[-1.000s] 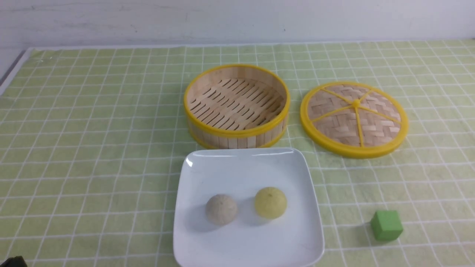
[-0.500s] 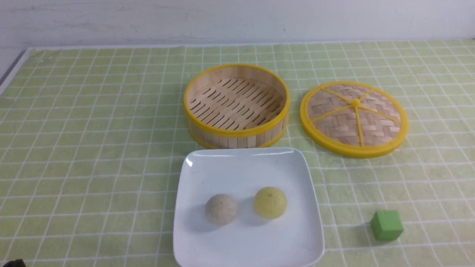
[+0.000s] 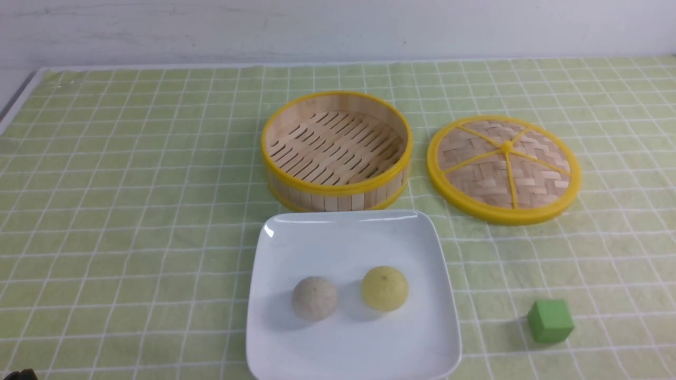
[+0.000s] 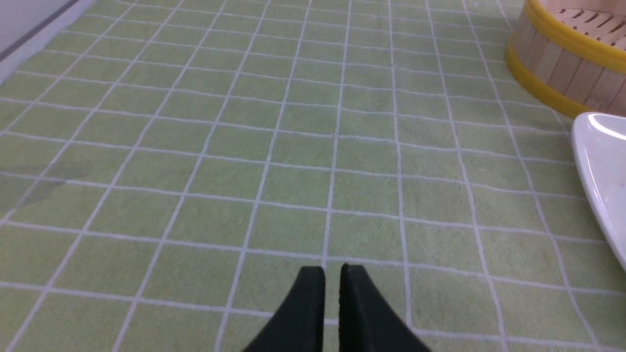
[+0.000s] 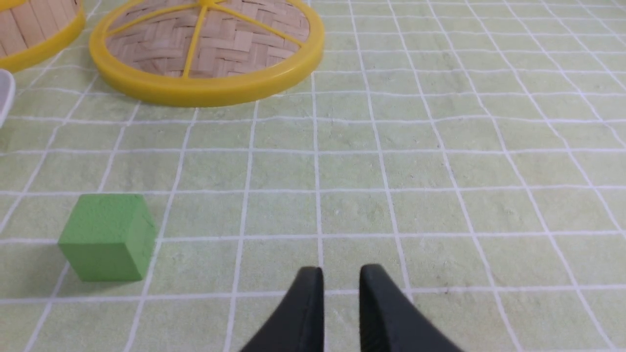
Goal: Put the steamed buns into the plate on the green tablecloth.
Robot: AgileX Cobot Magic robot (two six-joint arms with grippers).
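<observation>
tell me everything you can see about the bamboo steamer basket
The bamboo steamer basket is round, with walls of upright pale wooden slats bound by yellow bands at the rim and base. Its slatted floor is bare; nothing is in it. It stands upright and uncovered on the green tablecloth, just behind the plate, with its woven lid lying apart beside it.

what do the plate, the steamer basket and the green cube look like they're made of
Plate: probably glazed ceramic or glossy plastic; white with a bright glare spot on its rim.
Steamer basket: bamboo slats, matte, with smooth yellow plastic-looking rims.
Green cube: matte, slightly grainy faces, perhaps foam or painted wood.
</observation>
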